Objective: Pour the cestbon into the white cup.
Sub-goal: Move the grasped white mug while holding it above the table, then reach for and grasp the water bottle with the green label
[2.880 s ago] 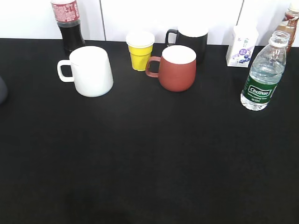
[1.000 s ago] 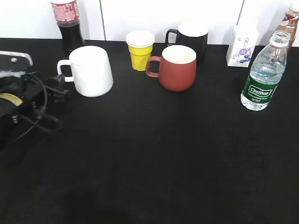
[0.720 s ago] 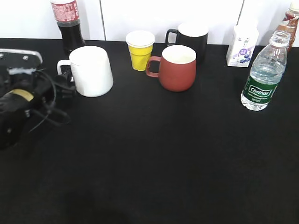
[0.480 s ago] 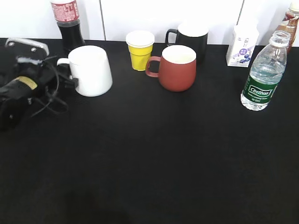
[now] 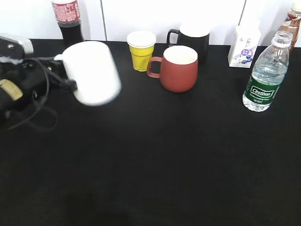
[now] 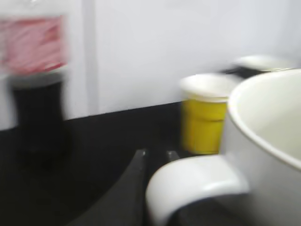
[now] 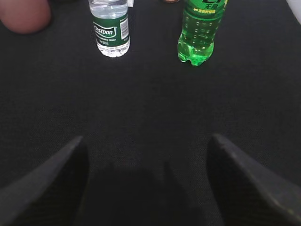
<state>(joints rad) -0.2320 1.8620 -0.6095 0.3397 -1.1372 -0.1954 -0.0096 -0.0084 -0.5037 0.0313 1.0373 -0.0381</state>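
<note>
The white cup point(image 5: 91, 73) is blurred with motion and tilted at the left, off the black table. My left gripper point(image 5: 66, 84) is shut on its loop handle from the left. In the left wrist view the handle point(image 6: 193, 183) fills the space at the fingertips of the left gripper point(image 6: 156, 155), with the cup's wall point(image 6: 268, 150) to the right. The cestbon point(image 5: 265, 75) stands upright at the right edge of the table and also shows in the right wrist view point(image 7: 110, 30). My right gripper point(image 7: 146, 141) is open and empty, well short of the cestbon.
A cola bottle point(image 5: 68, 23), a yellow cup point(image 5: 141, 49), a black mug point(image 5: 193, 40), a red mug point(image 5: 178, 68), a small carton point(image 5: 243, 47) and a brown bottle point(image 5: 291, 23) stand along the back. A green soda bottle point(image 7: 202, 30) stands beside the cestbon.
My left arm came in from the left, reached the white cup's handle and closed on it. The cup has now risen and tilted. The cestbon has not moved.
</note>
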